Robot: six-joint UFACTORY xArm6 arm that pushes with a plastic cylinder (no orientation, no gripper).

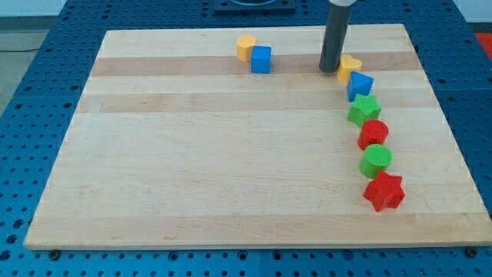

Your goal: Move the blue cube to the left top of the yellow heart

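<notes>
Small blue cube [261,59], rigid and light by the look of it, sits near the board's top edge, touching a yellow block [246,47]; push its flat left face. My tip [331,71], bare, holding nothing, stands well right, beside the yellow heart [350,65].

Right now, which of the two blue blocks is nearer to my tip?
The blue block at the view's right, just below the yellow heart beside your tip. The blue cube sits farther left, touching a yellow block.
</notes>
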